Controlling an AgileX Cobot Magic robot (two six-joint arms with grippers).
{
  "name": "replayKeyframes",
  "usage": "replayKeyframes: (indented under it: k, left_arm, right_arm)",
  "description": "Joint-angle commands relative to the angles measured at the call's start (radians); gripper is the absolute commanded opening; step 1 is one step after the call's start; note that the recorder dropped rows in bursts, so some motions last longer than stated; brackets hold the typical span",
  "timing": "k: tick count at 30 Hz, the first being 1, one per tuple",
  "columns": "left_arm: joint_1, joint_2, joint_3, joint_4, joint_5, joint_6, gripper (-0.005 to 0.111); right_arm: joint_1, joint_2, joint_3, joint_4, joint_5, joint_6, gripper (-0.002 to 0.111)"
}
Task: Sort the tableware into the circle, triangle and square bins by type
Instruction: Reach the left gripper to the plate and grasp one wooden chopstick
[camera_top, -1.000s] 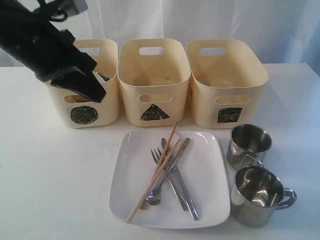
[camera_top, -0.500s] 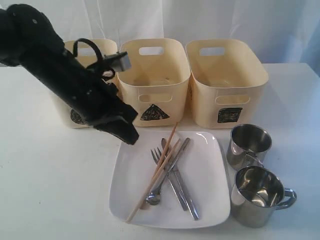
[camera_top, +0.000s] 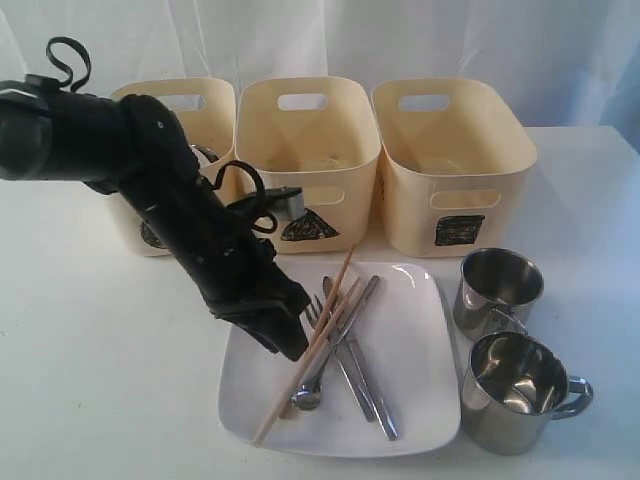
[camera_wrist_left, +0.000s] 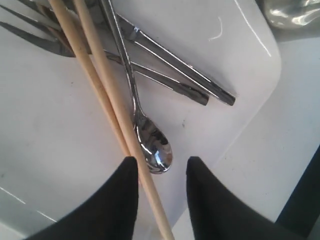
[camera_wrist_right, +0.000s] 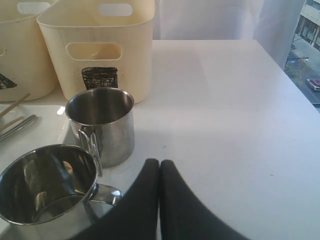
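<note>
A large white square plate (camera_top: 405, 395) lies in front of the bins and carries two wooden chopsticks (camera_top: 338, 292), a fork (camera_top: 314, 310), a spoon (camera_top: 306, 398) and a knife (camera_top: 368, 392). My left gripper (camera_top: 291, 346) hangs open low over the plate's left half. In the left wrist view its fingers straddle one of the chopsticks (camera_wrist_left: 102, 85), with the spoon bowl (camera_wrist_left: 154, 146) just ahead of the left gripper (camera_wrist_left: 162, 161). Two steel mugs (camera_top: 497, 290) (camera_top: 520, 388) stand right of the plate. My right gripper (camera_wrist_right: 160, 163) is shut and empty beside the mugs (camera_wrist_right: 102, 125). No white bowl shows.
Three cream bins stand in a row behind the plate: the circle bin (camera_top: 205, 105) with a steel rim (camera_top: 206, 153) showing inside, the triangle bin (camera_top: 308, 160) and the square bin (camera_top: 455, 165). The left arm partly covers the circle bin's front.
The left arm has swung from over the circle bin down and to the right, and its gripper now hangs over the cutlery on the plate. Nothing on the plate has moved.
</note>
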Motion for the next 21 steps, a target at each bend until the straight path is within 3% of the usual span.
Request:
replayKeyframes:
  k: [1, 9, 16, 21]
  left_arm:
    - [-0.005, 0.034, 0.007, 0.001, 0.008, 0.0, 0.039]
    - [-0.021, 0.057, 0.007, 0.017, 0.007, 0.0, 0.039]
    - [-0.101, 0.057, 0.007, 0.16, -0.041, -0.076, 0.039]
    - [-0.122, 0.057, 0.007, 0.239, -0.062, -0.134, 0.039]
  right_arm:
    - [0.001, -0.006, 0.005, 0.0, -0.014, -0.004, 0.0]
    - [0.001, -0.006, 0.005, 0.0, -0.014, -0.004, 0.0]
    - [0.001, -0.006, 0.005, 0.0, -0.014, -0.004, 0.0]
    - [0.001, -0.006, 0.005, 0.0, -0.014, -0.004, 0.0]
